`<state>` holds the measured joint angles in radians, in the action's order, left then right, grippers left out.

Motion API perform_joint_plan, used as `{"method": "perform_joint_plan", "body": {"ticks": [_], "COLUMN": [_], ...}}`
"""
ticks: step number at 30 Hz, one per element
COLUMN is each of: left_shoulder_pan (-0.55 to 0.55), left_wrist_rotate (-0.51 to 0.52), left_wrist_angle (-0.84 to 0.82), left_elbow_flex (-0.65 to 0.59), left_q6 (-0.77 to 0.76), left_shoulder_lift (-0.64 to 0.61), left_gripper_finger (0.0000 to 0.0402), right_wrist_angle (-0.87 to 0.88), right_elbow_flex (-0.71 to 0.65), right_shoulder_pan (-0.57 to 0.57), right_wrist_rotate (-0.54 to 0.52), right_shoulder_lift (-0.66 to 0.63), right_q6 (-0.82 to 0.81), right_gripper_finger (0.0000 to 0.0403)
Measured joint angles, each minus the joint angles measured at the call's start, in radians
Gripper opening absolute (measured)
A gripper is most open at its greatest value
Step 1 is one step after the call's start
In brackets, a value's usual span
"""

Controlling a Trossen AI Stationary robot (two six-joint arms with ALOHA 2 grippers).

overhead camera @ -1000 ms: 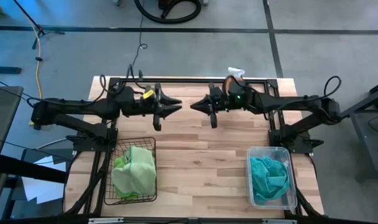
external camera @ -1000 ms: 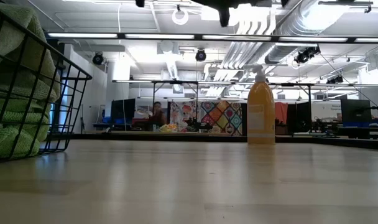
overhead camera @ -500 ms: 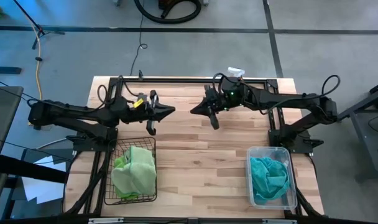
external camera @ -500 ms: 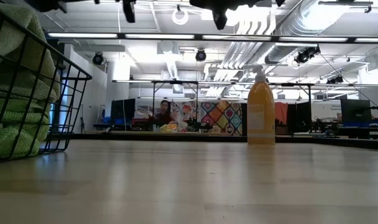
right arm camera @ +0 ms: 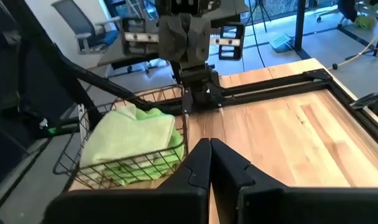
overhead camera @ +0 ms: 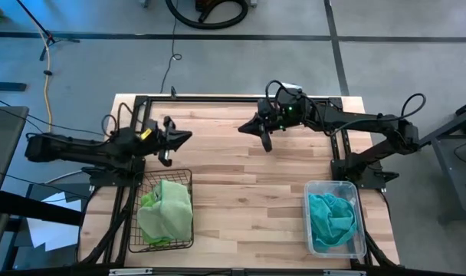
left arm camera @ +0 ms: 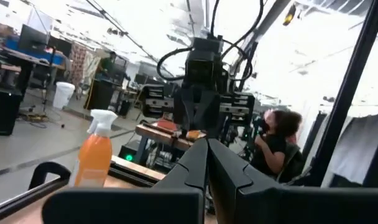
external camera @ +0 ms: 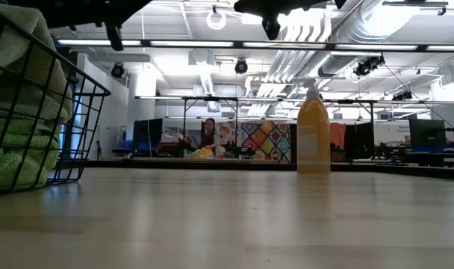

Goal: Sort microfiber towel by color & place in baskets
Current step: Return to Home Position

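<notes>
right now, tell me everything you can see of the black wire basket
The black wire mesh basket is rectangular and open-topped, made of thin dark wires in a grid, with walls that lean slightly outward. It stands upright on the pale wooden table, on the left arm's side, close to that arm's base. Lime green fuzzy cloths fill it, piled to about the rim. The left tool hangs above the table beyond the basket, apart from it.

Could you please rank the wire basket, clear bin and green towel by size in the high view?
Black wire basket and clear plastic bin: about alike, so unranked.
Green microfiber towel: smallest, lying inside the basket.
</notes>
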<state>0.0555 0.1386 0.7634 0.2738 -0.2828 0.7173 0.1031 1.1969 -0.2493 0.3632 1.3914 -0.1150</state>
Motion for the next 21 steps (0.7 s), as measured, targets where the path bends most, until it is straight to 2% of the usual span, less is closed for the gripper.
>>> {"method": "perform_joint_plan", "body": {"ticks": [10,21], "left_shoulder_pan": [-0.005,-0.056], "left_wrist_rotate": [0.007,0.072], "left_wrist_angle": [0.039,0.051], "left_elbow_flex": [-0.154,-0.263], "left_q6": [-0.064,-0.083], "left_shoulder_lift": [-0.177,-0.267], "left_gripper_finger": [0.0000,0.0000], "right_wrist_angle": [-0.010,-0.002], "right_elbow_flex": [0.000,0.000], "right_shoulder_pan": [0.000,0.000], "right_wrist_rotate": [0.000,-0.010], "right_shoulder_lift": [-0.034,-0.070], "right_q6": [-0.118,-0.201], "right_gripper_finger": [0.0000,0.0000]}}
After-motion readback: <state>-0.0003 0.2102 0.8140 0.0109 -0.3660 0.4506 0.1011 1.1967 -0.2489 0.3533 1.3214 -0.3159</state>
